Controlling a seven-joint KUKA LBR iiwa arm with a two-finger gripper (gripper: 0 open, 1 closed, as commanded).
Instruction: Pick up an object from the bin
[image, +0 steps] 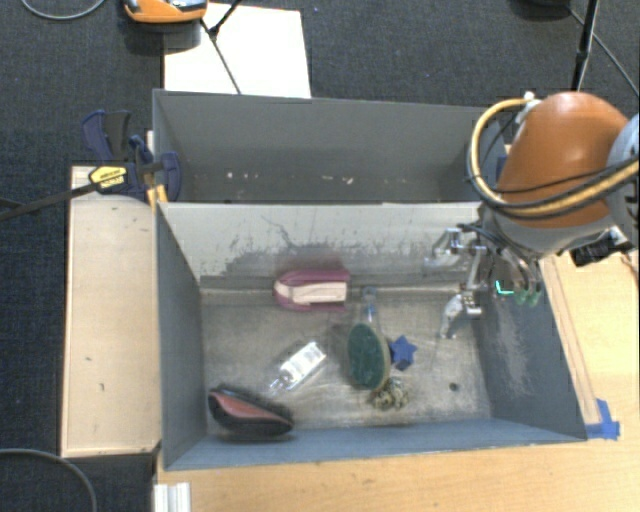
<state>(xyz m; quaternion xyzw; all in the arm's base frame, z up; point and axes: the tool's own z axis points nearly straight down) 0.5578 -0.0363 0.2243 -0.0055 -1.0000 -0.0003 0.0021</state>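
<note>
A small blue piece (402, 351) is found near the middle of the bin's floor, just beside a dark green oval object (367, 356). Of all the things it lies nearest to the end effector (456, 312), which is held to its right and apart from it, over bare floor. Whether the end effector is released or clenched cannot be told. An olive tangle (390, 397), a clear small bottle (298, 366), a pink block (312, 288) and a black-and-pink item (250, 412) are spread farther left in the grey bin (180, 330).

I get flat, moderate light over the bin (330, 140): floor pale, side walls darker, shadows soft.
</note>
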